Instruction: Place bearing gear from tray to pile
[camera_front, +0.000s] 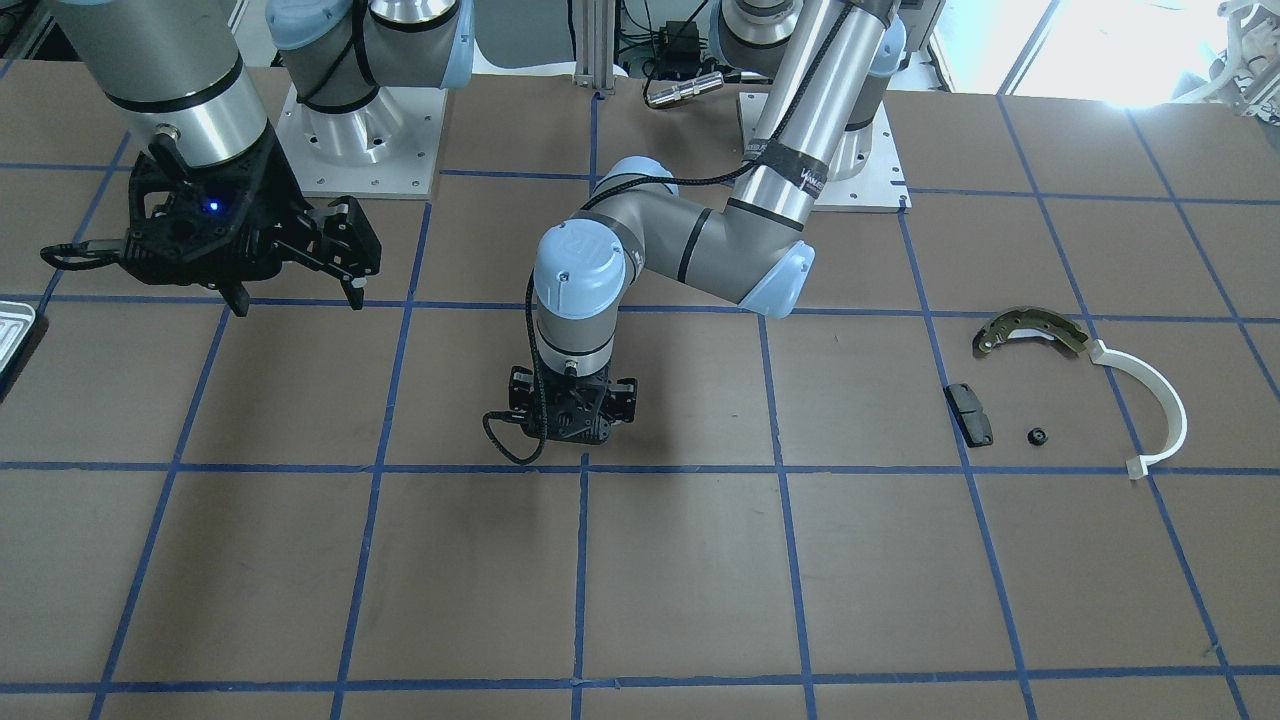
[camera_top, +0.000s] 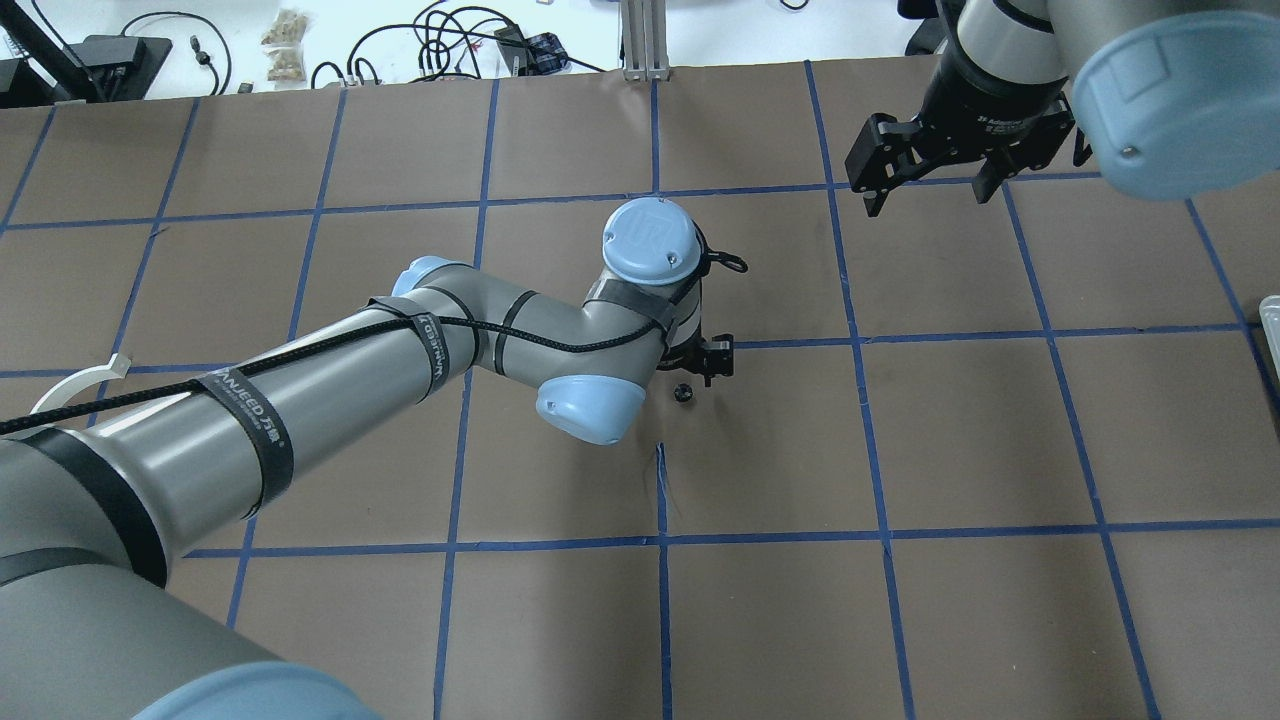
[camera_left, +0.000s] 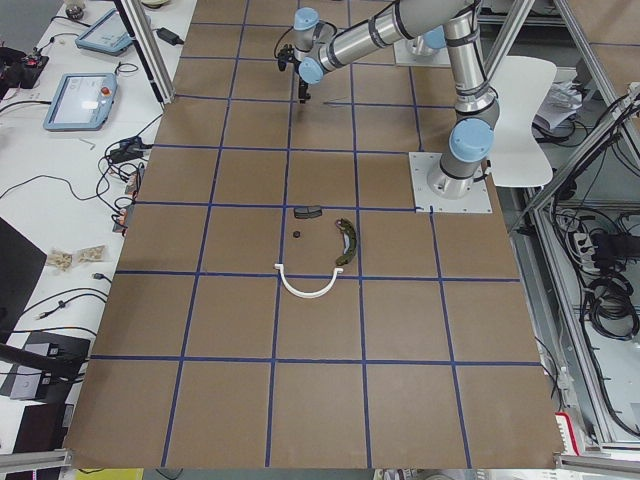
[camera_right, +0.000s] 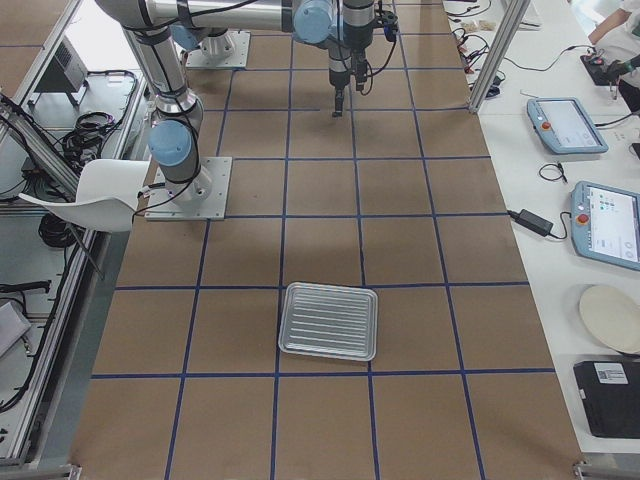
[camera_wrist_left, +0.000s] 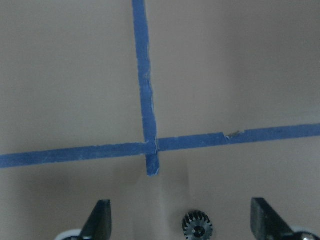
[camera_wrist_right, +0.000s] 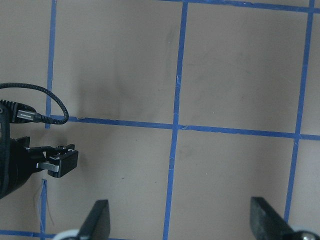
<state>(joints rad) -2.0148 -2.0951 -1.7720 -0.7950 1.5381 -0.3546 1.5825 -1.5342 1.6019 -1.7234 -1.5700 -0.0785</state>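
Note:
A small black bearing gear (camera_wrist_left: 197, 227) lies on the brown table between the open fingers of my left gripper (camera_wrist_left: 181, 210). In the overhead view the gear (camera_top: 683, 391) sits just beside that gripper (camera_top: 700, 365) at the table's middle. The pile lies apart from it: an olive-brass brake shoe (camera_front: 1030, 331), a white plastic arc (camera_front: 1155, 400), a dark pad (camera_front: 969, 413) and another small black gear (camera_front: 1037, 436). The silver tray (camera_right: 330, 321) holds nothing that I can see. My right gripper (camera_top: 930, 198) is open and empty, raised above the table.
Two square metal base plates (camera_front: 360, 150) stand at the robot's side of the table. The tray's edge shows at the side of the front view (camera_front: 12, 330). Blue tape lines (camera_wrist_left: 145, 90) grid the table. The left arm's elbow (camera_front: 690, 245) hangs over the middle.

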